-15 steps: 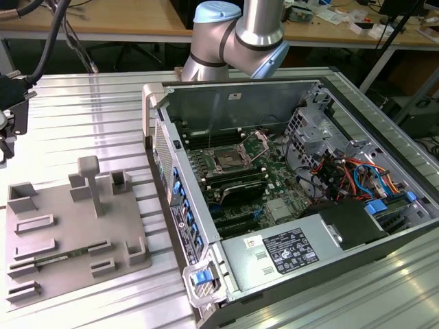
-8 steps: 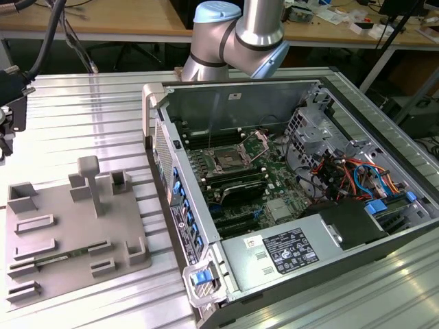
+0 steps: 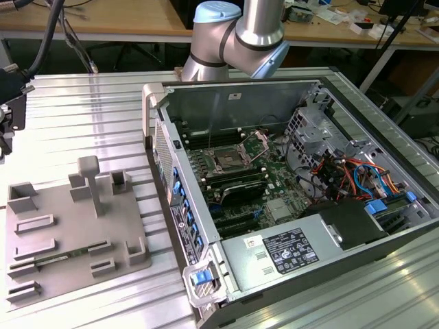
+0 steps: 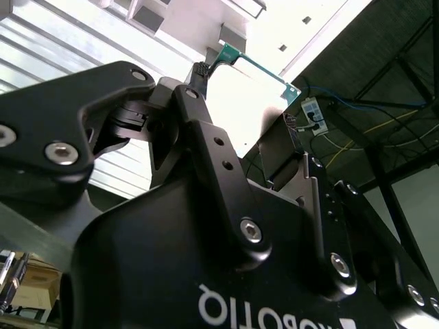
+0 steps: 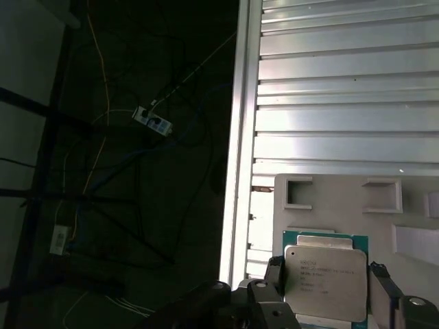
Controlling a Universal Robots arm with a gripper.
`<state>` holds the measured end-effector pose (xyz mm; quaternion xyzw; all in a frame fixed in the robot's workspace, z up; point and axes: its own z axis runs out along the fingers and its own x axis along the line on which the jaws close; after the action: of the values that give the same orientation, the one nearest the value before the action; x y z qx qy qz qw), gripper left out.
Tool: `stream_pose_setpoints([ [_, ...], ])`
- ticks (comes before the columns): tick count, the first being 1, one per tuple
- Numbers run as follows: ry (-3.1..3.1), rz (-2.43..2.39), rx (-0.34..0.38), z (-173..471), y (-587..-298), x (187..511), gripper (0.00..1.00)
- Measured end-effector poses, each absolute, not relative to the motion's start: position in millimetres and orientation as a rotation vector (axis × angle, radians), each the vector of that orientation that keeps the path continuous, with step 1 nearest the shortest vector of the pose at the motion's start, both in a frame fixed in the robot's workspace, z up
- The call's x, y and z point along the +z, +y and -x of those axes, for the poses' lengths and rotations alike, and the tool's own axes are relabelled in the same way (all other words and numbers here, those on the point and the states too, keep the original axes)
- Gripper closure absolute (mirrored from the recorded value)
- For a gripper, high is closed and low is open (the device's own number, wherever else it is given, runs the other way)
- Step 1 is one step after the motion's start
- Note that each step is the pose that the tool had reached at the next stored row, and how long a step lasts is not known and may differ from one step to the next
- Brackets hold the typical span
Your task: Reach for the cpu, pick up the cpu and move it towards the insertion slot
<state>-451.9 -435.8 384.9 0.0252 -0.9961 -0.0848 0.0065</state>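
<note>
Near the edge of the ribbed counter (image 5: 343, 103), the jaws are gripping the cpu (image 5: 324, 286) by two opposite sides, closing snugly against it in the first wrist view. The chip's pale metal top is facing that camera, and the grey plate (image 5: 322, 202) is lying beneath it. The chip is held well above the plate, not touching it. Toward the exterior view's right, the insertion slot (image 3: 230, 162) is sitting inside the open computer case (image 3: 233, 103), well apart from the plate.
</note>
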Motion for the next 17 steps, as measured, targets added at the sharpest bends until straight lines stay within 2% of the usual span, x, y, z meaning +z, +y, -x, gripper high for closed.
stream_pose_setpoints([
  [17,-3.116,-0.079,-0.268,451.9,-435.9,391.1,0.45],
])
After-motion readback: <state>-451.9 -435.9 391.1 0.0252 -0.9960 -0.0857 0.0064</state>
